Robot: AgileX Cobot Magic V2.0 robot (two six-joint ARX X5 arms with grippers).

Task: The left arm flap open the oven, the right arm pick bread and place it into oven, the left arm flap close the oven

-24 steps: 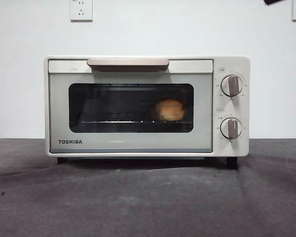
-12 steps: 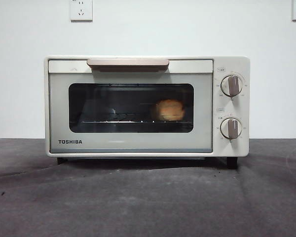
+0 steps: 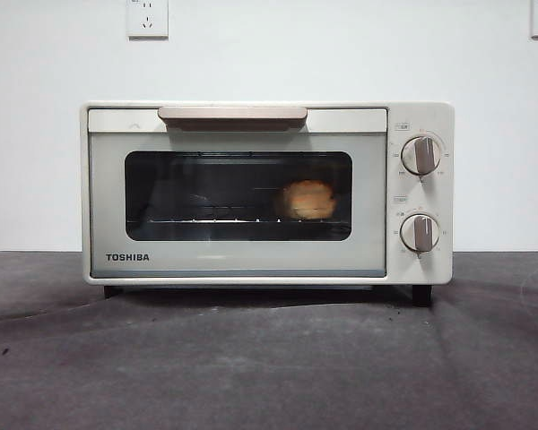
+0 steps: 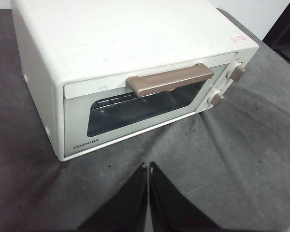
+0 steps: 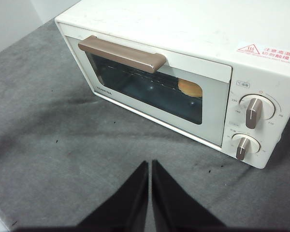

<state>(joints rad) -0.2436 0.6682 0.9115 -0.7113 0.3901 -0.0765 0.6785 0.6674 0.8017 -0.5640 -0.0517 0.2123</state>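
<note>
Since a second ago the black arm tip that showed at the top right corner of the front view has gone out of sight; nothing else differs, and the half-second-old frame matches this one. The oven (image 3: 267,193) stands on the dark grey cloth (image 3: 269,367) with its door shut, the taupe handle (image 3: 232,114) lying level along the top edge of the door. Through the dark window the bread (image 3: 308,199) sits on the wire rack (image 3: 215,219), toward the right end of the chamber, on the side nearest the two knobs (image 3: 420,155). The right wrist view shows the same loaf as a pale orange patch behind the glass. The left gripper (image 4: 148,166) hangs above the cloth in front of the oven's left end, clear of the door, its two black jaws pressed together with only a thin seam between them and nothing in their grasp. The right gripper (image 5: 150,164) hangs likewise over the cloth in front of the door, well apart from it, jaws closed to a hairline and empty. A white wall (image 3: 341,54) with a socket (image 3: 147,18) stands behind the oven. Neither arm touches the oven.
</note>
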